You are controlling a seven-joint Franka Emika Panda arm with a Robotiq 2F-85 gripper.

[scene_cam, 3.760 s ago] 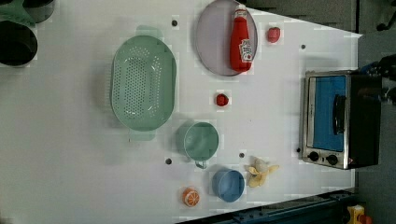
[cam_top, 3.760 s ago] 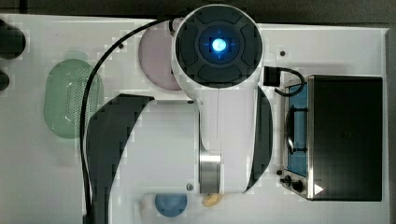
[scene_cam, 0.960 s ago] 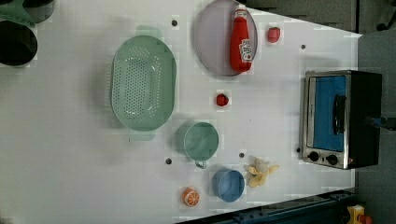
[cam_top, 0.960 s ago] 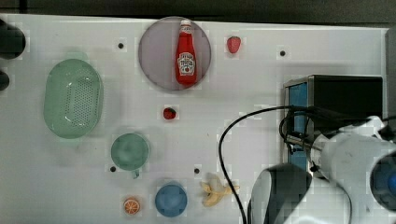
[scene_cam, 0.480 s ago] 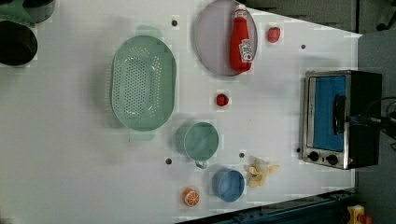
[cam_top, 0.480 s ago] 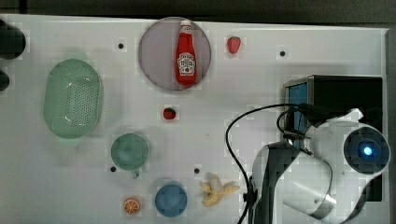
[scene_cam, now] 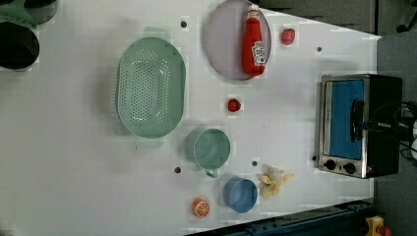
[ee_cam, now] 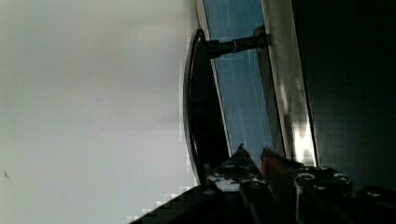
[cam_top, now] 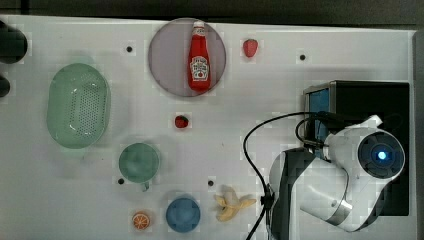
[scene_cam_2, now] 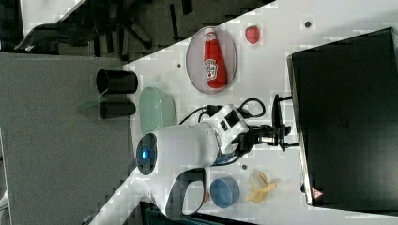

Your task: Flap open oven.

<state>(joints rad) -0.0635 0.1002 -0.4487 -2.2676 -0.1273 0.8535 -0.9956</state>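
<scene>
Boxy oven (scene_cam: 361, 125) with black top, silver front, blue glass door shut, dark bar handle (ee_cam: 198, 100) just beside the pincer (ee_cam: 252, 156), pincer fingers nearly together, gripping nothing visible

A white counter (cam_top: 280, 75) is carrying the oven (scene_cam: 361, 125) at the top view's right, a green colander (cam_top: 78, 105), a plate (cam_top: 172, 55), a green cup (cam_top: 139, 162), a blue bowl (cam_top: 183, 215), a banana (cam_top: 231, 204), an orange slice (cam_top: 140, 220) and two red fruits (cam_top: 250, 47) (cam_top: 181, 121).

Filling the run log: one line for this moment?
phase: approach | gripper: at handle, nearly shut | oven door: closed
</scene>
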